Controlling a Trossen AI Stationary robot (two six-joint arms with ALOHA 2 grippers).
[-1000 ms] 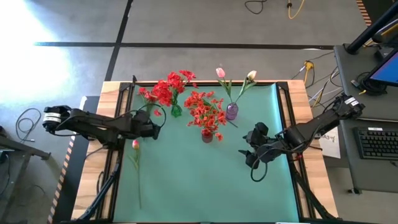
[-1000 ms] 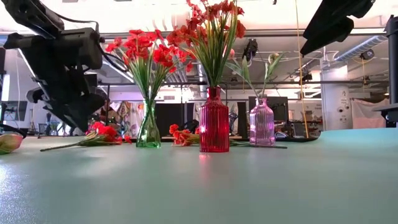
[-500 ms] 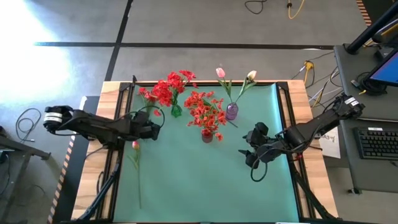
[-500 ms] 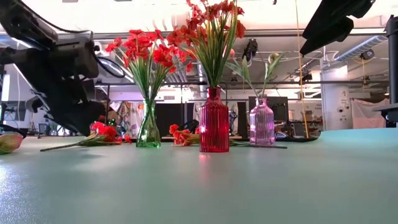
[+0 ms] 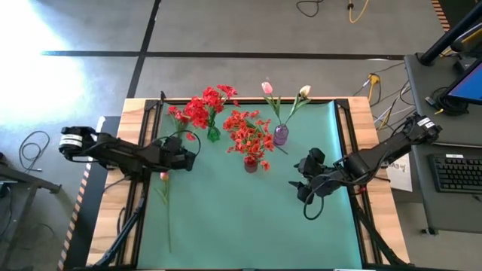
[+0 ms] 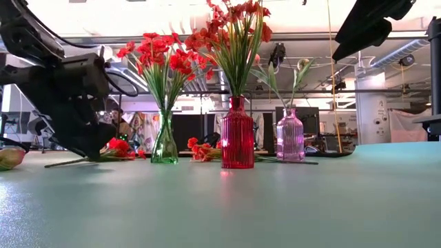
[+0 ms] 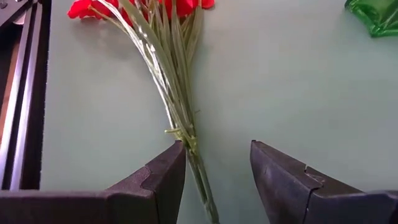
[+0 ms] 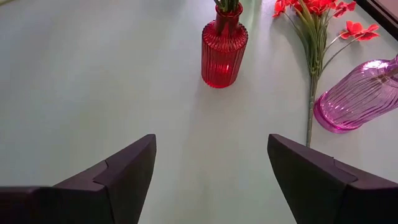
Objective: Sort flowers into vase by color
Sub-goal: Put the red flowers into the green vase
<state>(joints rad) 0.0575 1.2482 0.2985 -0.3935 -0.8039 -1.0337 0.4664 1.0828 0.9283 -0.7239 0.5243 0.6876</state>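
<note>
Green matting (image 5: 226, 218) covers the worktable where two dark robot arms sort artificial flowers into three ribbed glass vases. At the mat's left side, the left gripper (image 7: 216, 171) hangs low over a bunch of red blossoms on long thin green stems (image 7: 171, 93) lying flat on the mat, its jaws spread with the stems running between the fingertips; no grip on them shows. A clear green glass vase (image 6: 165, 141) near the far edge holds a bushy red spray (image 5: 205, 105). Just beside it, a red ribbed glass vase (image 8: 224, 48) holds orange-red blossoms (image 5: 248, 132), and a pink-purple glass vase (image 8: 357, 96) holds two tulip buds (image 5: 266, 87) on leafy stems. One orange-red stem (image 8: 314, 56) lies on the mat between the red and purple vases. A single pink tulip bud on a long stem (image 5: 163, 199) lies along the mat's left edge, near the left gripper. On the right side of the mat, the right gripper (image 8: 211, 168) waits above bare matting, jaws spread wide and empty.
</note>
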